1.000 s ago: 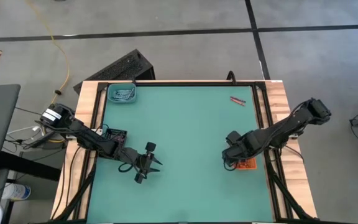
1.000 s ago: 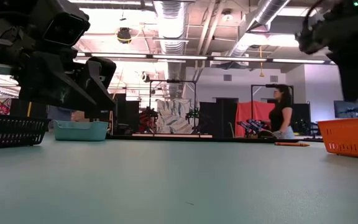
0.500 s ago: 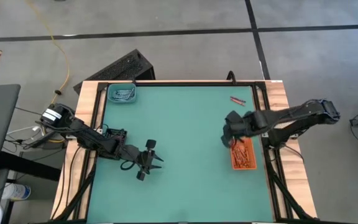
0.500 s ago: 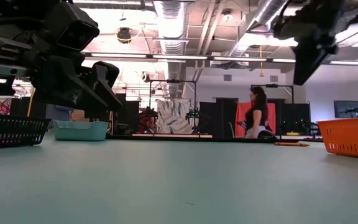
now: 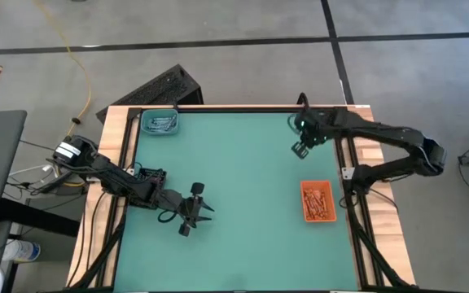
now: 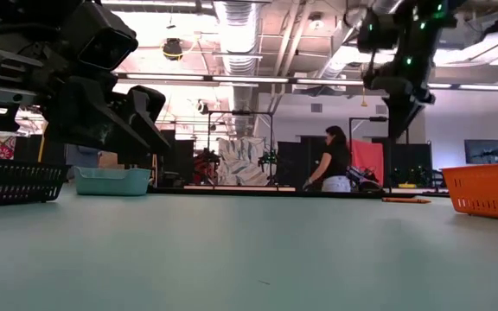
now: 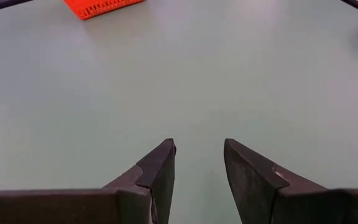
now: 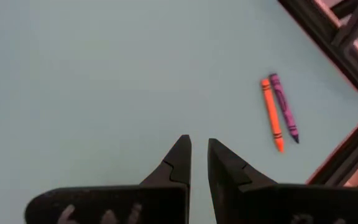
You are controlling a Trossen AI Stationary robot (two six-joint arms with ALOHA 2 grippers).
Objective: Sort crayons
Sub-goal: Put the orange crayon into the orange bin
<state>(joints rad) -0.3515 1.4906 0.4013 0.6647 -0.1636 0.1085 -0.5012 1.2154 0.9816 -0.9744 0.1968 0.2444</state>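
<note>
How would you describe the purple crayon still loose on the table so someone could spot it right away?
Start at the green table and go to its far right corner, where the right gripper hovers. Two crayons lie side by side there, away from the orange tray. The purple crayon is the darker one, beside the orange crayon.

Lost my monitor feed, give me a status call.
Right gripper over far right corner, fingers nearly shut, empty. Orange crayon and purple crayon loose below it. Left gripper open, idle, near left. Nothing blocking.
</note>
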